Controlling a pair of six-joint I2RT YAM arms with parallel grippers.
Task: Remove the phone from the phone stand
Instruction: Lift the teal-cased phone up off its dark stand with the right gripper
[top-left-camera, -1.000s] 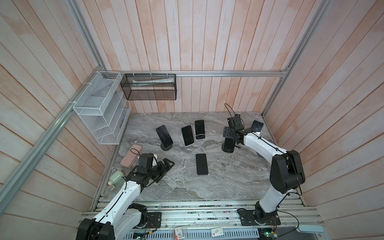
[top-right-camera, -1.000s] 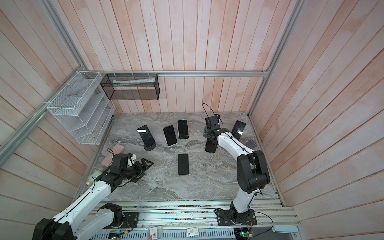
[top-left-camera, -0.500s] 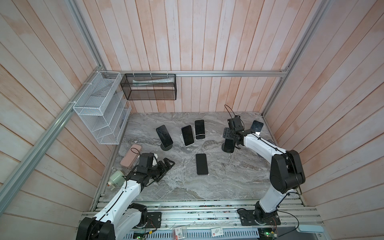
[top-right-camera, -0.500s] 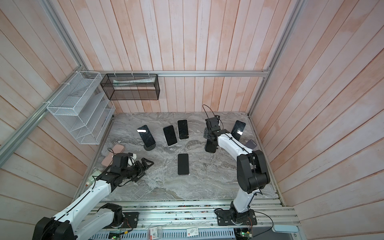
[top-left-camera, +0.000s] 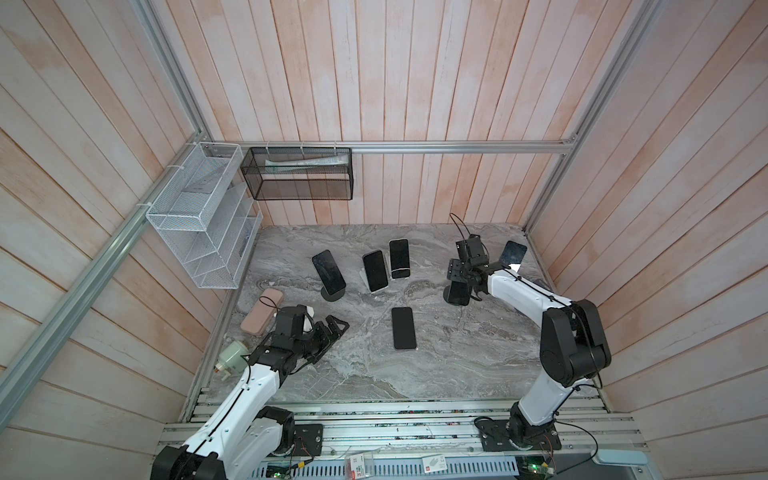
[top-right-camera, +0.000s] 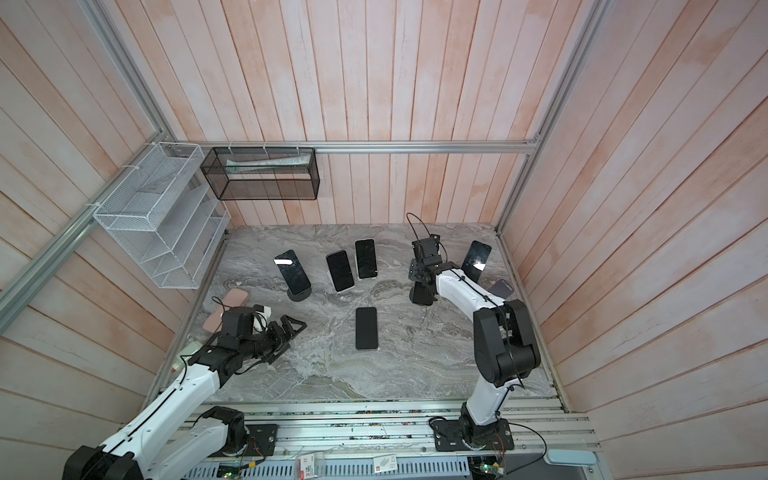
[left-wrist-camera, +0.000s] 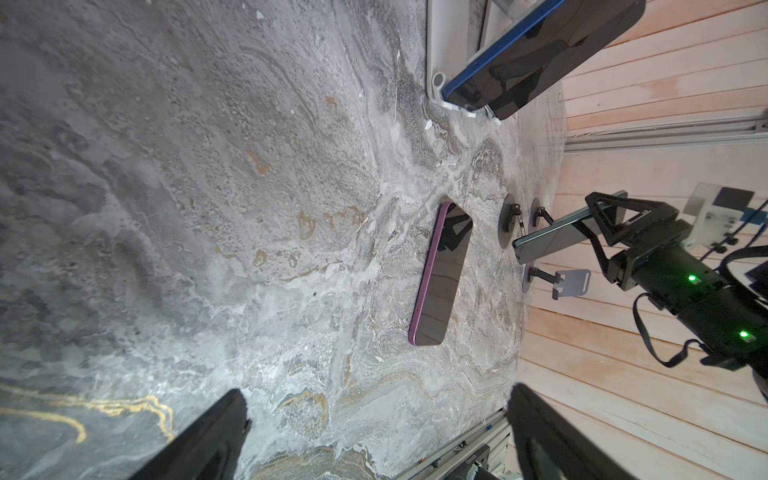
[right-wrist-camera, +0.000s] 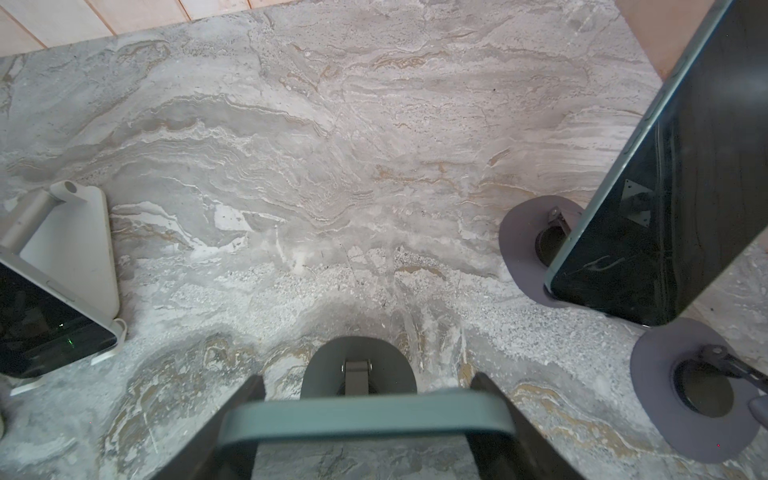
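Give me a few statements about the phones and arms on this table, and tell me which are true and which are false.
1. A purple-edged phone lies flat on the table, off any stand. True.
2. The left end effector holds a phone. False: it is open and empty.
3. The fingers of the right end effector sit on either side of a teal phone. True.
4. Every stand carries a phone. False: the purple stand is empty.
5. The pink case lies at the table's right edge. False: it lies at the left edge.
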